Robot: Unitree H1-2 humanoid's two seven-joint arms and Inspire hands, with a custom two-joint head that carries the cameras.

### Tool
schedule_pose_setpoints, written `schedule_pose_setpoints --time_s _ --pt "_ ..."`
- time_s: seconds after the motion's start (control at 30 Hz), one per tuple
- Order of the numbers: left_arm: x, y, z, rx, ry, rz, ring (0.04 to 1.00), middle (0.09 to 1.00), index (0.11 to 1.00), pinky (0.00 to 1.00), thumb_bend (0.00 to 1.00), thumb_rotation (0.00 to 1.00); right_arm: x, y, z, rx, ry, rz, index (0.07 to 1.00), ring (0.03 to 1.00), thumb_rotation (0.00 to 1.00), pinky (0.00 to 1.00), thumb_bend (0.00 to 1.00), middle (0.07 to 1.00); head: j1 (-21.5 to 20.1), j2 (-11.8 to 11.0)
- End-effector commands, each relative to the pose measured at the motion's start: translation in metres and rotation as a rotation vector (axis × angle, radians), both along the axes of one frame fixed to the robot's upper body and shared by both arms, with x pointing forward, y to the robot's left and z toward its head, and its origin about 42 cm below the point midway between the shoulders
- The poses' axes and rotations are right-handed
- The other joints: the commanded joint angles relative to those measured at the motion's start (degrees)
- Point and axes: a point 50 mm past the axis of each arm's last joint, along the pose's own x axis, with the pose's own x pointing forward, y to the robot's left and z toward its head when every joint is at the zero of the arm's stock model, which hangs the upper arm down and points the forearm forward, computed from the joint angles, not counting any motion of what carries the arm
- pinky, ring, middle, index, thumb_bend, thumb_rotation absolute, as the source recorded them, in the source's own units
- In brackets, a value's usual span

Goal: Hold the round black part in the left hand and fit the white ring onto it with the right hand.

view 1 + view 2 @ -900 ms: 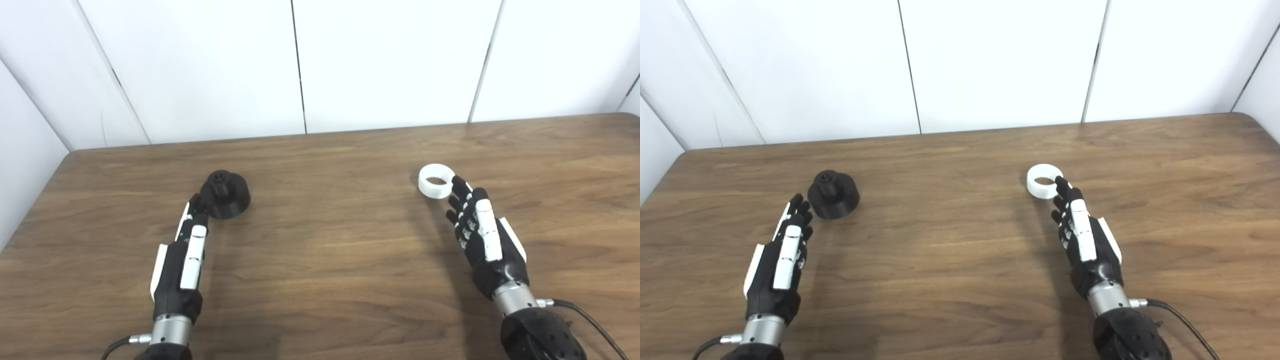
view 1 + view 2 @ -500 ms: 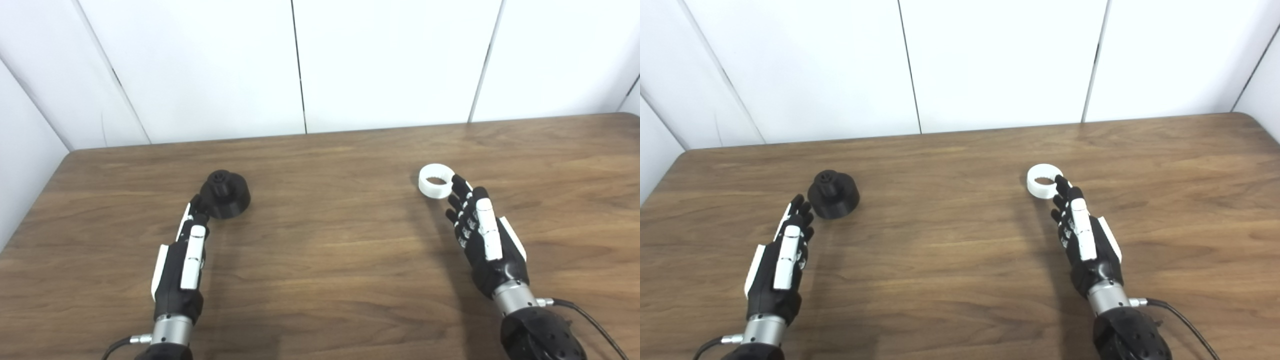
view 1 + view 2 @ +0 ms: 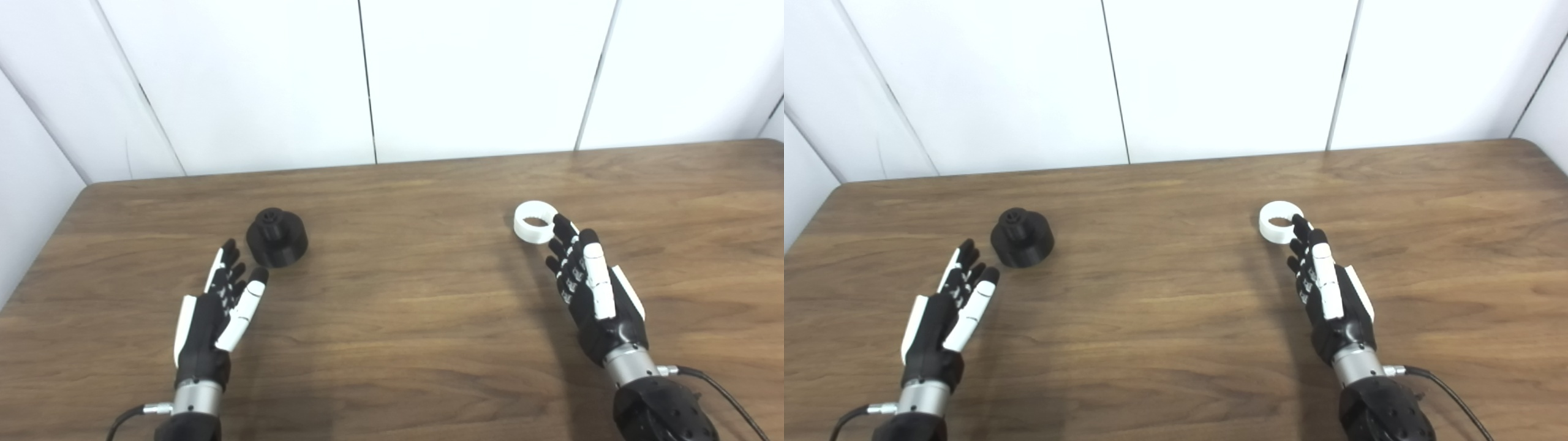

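The round black part (image 3: pixel 277 237), a low cylinder with a smaller knob on top, is sitting upright on the wooden table (image 3: pixel 404 306), left of the middle. The left hand (image 3: pixel 217 312) is hovering above the table just short of it, on the near-left side: its fingertips (image 3: pixel 229 246) are reaching up to the part's left edge and its thumb is pointing toward the part's near rim, but a strip of bare wood is showing between them, so nothing is touching. This hand is holding nothing; its fingers are stretching out nearly straight and fanning a little, with the thumb splaying off to the right, so it is standing wide. Its forearm is coming up from the bottom edge, leaning slightly toward the centre.

The white ring (image 3: pixel 534 222) is lying flat on the table on the right side, its hole facing up, well apart from the black part. The right hand (image 3: pixel 593 294) is hovering just behind it, on the near-right side, with its longest fingertip (image 3: pixel 1297 222) overlapping the ring's near-right rim; it is not actually pressing on the ring but only hovering above. This hand is also empty, its fingers lying extended and close together, pointing up and to the left toward the ring, its thumb side turned up toward the cameras, and a black cable (image 3: pixel 729 398) is trailing from its wrist
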Motion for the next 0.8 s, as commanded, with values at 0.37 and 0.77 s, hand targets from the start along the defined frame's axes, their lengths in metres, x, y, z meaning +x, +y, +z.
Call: schedule_pose_setpoints --time_s 0.37,0.77 --pt "0.045 0.039 0.047 0.252 -0.083 0.04 0.886 0.932 0.953 0.79 0.99 0.36 0.01 0.005 0.016 -0.002 -0.075 0.021 0.95 0.993 1.0 1.0 0.52 0.991 0.5 -0.4" --pt "0.086 0.064 0.056 0.405 0.021 -0.039 0.957 0.977 0.96 0.89 1.0 0.28 0.008 0.007 0.016 -0.015 -0.074 0.011 0.94 0.98 1.0 1.0 0.52 0.983 0.2 -1.1"
